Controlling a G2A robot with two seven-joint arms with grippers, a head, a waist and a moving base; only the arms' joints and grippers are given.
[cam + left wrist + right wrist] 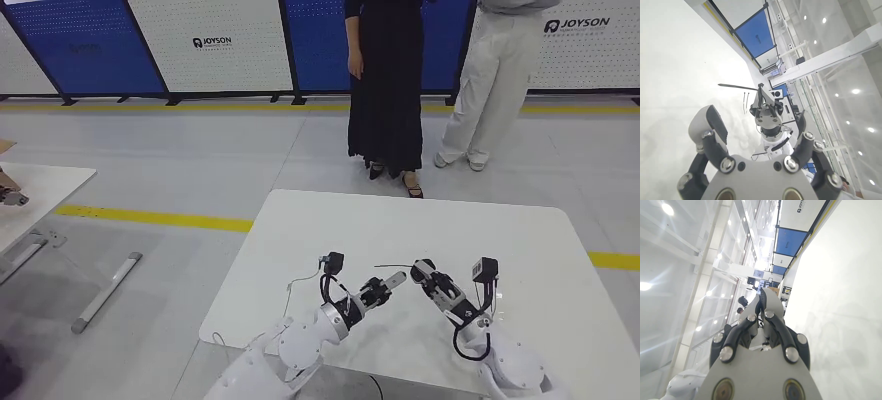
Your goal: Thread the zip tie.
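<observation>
— Black zip tie (pixel 738 87), nipped at one end by the right fingers (pixel 760 88), shut tight on it; strip jutting toward the left of frame over the white worktop (pixel 668 75).
— Left fingers (pixel 717 123)?
— Spread wide, gripping nothing, low in frame, apart from the strip.
— Top view?
— Zip tie at lower centre, reaching left from the right fingers. Two spare ties (pixel 745 100) flat on the worktop, just left of the right fingers, left wrist view.

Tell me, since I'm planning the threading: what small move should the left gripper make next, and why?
Probably ease the left gripper toward the zip tie, to take its free tip: that gripper is open, while the right gripper is shut on the other end.
</observation>
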